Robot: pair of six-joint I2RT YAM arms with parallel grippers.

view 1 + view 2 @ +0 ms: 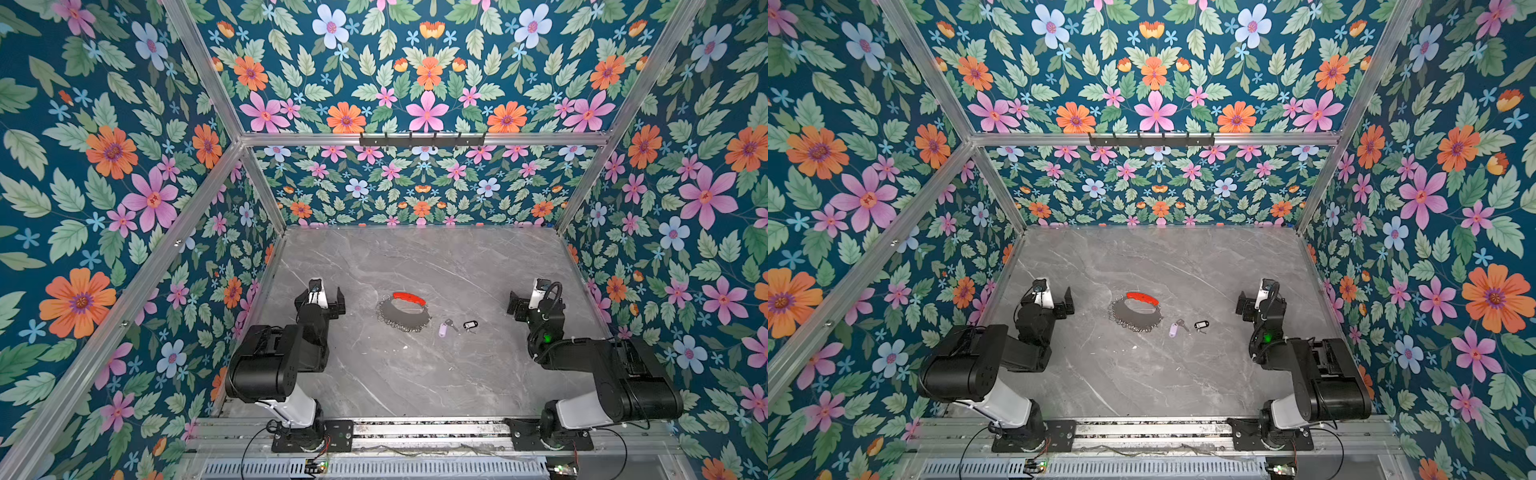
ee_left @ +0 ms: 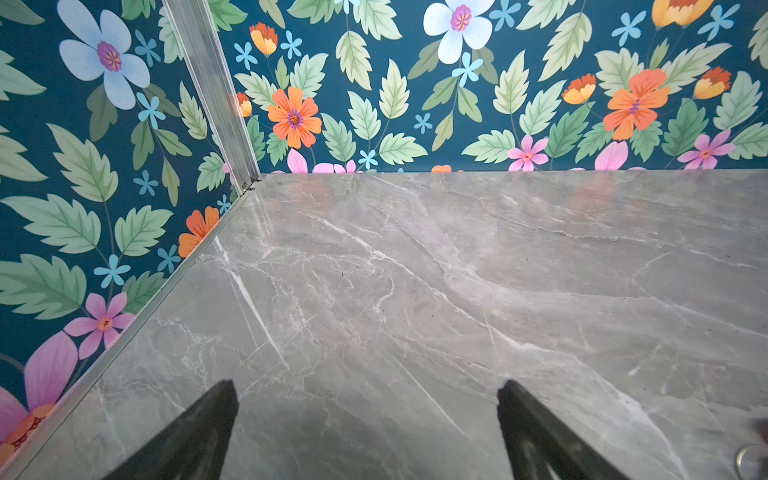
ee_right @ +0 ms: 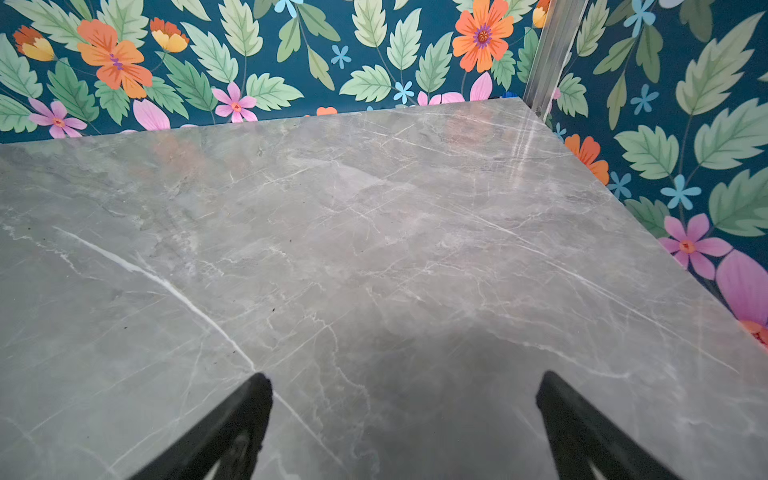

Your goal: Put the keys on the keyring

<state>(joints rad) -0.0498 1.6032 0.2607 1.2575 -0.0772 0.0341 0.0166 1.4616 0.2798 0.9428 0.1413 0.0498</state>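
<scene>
Left hand (image 2: 368, 390) and right hand (image 3: 405, 380) both spread wide, holding nothing.
On the grey marble-look surface (image 1: 415, 374), the large keyring (image 1: 409, 298) of red curved plastic and small silver split rings lies flat. Just beside it, toward the right hand, lie the small metal key with lilac tag (image 1: 444, 329) and, just past that, the key with black-framed white tag (image 1: 470, 325). Both are probably light, thin and slippery. The plastic tags look the surest hold, though detail is too small to confirm.

Grey veined marble counter (image 2: 457, 270) spreads beneath and ahead of the left hand (image 2: 368, 390); floral wallpaper (image 2: 374, 83) rises beyond it, an aluminium post (image 2: 208, 83) in the far corner.
</scene>
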